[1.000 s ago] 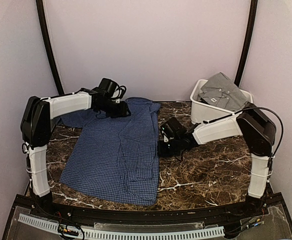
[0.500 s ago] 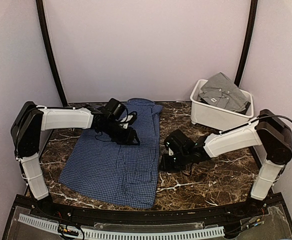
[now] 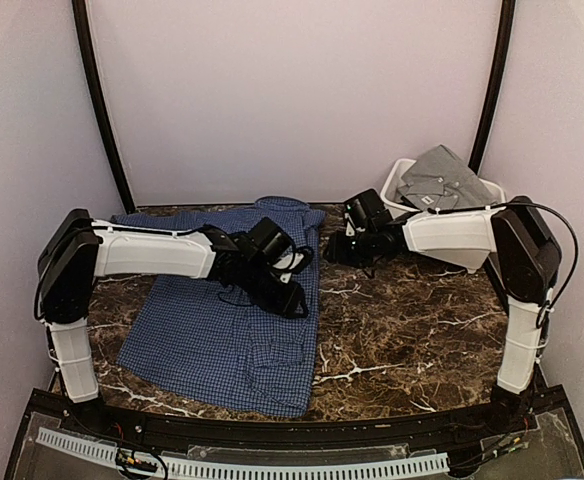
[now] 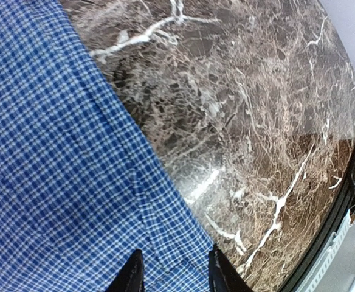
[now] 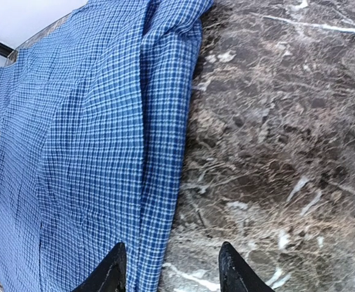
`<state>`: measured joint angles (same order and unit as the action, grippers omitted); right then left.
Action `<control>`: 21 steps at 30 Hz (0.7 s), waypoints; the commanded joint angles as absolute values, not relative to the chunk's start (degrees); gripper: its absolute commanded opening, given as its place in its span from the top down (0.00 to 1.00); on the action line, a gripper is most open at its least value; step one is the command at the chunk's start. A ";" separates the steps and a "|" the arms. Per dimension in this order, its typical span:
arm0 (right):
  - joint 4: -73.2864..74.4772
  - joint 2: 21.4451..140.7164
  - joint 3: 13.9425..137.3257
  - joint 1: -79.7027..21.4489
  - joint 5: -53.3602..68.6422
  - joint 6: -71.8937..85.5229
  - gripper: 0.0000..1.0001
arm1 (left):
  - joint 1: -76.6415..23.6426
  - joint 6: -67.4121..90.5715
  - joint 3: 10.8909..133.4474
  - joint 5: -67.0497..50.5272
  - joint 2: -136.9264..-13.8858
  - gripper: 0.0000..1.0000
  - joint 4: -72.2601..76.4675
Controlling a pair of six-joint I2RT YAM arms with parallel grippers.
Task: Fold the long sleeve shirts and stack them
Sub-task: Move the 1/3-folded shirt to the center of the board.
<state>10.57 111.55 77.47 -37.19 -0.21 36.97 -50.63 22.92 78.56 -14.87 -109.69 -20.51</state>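
Top view: the navy-blue fine-check cloth shirt [image 3: 212, 330] lies spread flat on the dark marble desk [image 3: 422, 320], left of centre. The plain grey cloth shirt [image 3: 442, 180] sits bundled in the white plastic bin [image 3: 394, 190] at the far right. Both look light and limp, and likely to sag and drape when lifted.

Left wrist view: the left pincer [image 4: 174, 277] hangs narrowly parted over the checked shirt's edge, gripping nothing that I can see.

Right wrist view: the right pincer [image 5: 172, 271] stands wide and empty, straddling the shirt's doubled side edge where it meets the desk; that thicker strip looks the surest place to pinch
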 commanded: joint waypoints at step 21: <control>8.09 110.35 76.38 -34.10 1.71 32.82 0.51 | -64.55 21.89 93.62 7.39 -124.36 0.76 -39.37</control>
<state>10.26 111.48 76.14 -34.37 1.61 33.67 -63.59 22.92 92.23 3.16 -123.48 -34.85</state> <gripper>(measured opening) 0.495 0.279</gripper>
